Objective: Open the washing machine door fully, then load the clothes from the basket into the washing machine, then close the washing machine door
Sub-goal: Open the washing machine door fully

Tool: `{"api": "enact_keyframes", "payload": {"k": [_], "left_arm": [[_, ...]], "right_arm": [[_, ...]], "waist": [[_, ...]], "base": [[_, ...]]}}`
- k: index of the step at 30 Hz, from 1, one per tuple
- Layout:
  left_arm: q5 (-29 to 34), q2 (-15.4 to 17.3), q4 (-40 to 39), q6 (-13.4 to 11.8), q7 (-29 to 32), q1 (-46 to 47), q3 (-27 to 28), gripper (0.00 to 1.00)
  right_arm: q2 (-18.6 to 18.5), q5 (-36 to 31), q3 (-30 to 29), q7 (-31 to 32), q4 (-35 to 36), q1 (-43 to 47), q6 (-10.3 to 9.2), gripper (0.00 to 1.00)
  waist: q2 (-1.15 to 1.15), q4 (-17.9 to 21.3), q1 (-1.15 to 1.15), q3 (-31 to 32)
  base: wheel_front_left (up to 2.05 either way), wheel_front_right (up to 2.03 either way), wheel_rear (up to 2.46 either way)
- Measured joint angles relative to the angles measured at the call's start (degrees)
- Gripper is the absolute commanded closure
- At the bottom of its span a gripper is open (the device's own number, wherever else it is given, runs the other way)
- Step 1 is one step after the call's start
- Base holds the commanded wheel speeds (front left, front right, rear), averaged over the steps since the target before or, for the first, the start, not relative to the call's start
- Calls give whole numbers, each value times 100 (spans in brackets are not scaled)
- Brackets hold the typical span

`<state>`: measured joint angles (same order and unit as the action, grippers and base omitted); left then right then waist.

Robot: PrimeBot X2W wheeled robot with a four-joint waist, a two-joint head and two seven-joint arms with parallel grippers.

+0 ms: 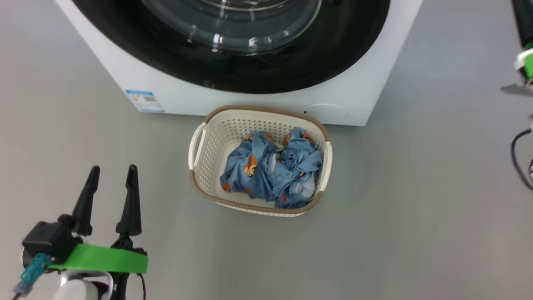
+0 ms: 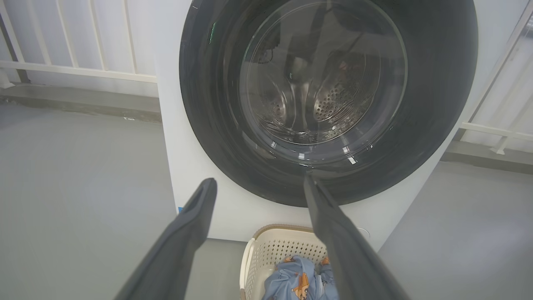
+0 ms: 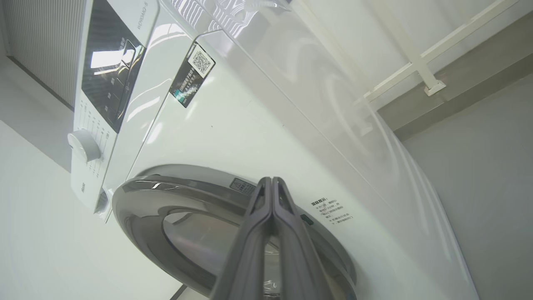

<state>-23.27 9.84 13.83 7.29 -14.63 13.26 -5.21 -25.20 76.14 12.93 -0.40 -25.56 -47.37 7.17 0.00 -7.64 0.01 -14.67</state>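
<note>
The white washing machine (image 1: pixel 125 71) stands at the top of the head view. Its glossy black washing machine door (image 1: pixel 233 62) stands ajar in the right wrist view. Just before the machine, the cream basket (image 1: pixel 216 137) holds crumpled light blue clothes (image 1: pixel 270 171) with orange figures. My left gripper (image 1: pixel 112 168) hovers open and empty over the floor, left of the basket. In the right wrist view, my right gripper (image 3: pixel 271 180) is shut with nothing between its fingers. Its tips are close to the door's silver rim (image 3: pixel 141 200); contact cannot be told.
Grey floor surrounds the basket. A white railing (image 2: pixel 75 71) runs behind the machine. The control panel's dial (image 3: pixel 83 146) sits above the door. A blue sticker (image 1: pixel 145 101) and round cap (image 1: pixel 325 111) mark the machine's lower front. A dark cable (image 1: pixel 516 154) hangs at the right edge.
</note>
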Motion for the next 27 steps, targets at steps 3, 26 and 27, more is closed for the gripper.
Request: {"api": "enact_keyframes", "payload": {"k": [3,26,27], "left_arm": [[-21,-4,-16,0,0,81,-1,0],[-147,-192,-84,0,-1,243,16,0],[-147,-199,-84,0,-1,264,16,0]], "right_arm": [[-77,313,34,202,-7,-190,0,100],[-320,1327,198,1673,-760,-1687,0,100],[-337,1370,193,1739,-790,-1738,0,100]], "waist": [[0,-109,0,-112],[0,-815,0,-918],[0,-839,0,-946]], "base": [[0,0,0],[0,0,0],[0,0,0]]}}
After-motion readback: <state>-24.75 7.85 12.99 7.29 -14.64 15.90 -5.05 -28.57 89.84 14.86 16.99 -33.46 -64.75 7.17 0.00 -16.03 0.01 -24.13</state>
